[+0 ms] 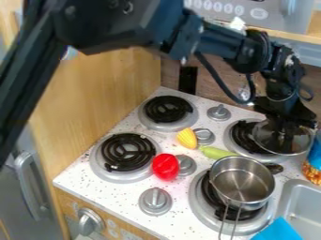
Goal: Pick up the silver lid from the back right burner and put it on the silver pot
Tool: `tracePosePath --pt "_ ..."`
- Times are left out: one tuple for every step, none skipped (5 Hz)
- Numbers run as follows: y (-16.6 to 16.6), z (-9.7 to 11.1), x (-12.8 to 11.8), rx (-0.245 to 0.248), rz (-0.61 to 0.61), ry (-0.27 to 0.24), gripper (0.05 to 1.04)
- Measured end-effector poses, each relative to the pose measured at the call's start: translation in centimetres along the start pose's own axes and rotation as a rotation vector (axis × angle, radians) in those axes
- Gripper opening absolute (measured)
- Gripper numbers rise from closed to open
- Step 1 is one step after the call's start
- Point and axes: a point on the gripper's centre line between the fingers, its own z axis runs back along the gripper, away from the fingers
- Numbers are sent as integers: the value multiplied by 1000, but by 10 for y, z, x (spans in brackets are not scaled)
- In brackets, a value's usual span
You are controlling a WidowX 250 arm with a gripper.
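Pincer (284, 143) right at the lid (302, 142), clamped or apart I can't tell, and a gentle, level touch should spare the pot (243, 180) near it.

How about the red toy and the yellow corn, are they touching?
Apart. The camera view shows a strip of speckled white stove top between the red toy and the yellow corn.

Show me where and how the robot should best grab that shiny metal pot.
I'd suggest the wire handle of the metal pot, pinched across both wires from above. The handle juts from the round body toward the picture's bottom edge, as two thin, nearly parallel wires that look easier to hold than the wide bowl.
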Motion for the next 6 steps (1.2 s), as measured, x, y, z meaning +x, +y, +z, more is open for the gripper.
tracePosePath --pt "3 10 -10 -16 22 7 324" --pt "4 18 -27 -38 29 21 324" --pt "6 43 -41 -57 27 1 324" --pt "7 54 -58 -53 7 6 324" --pt "8 57 -70 -23 -10 13 324" --pt "12 55 -79 49 -20 32 324"
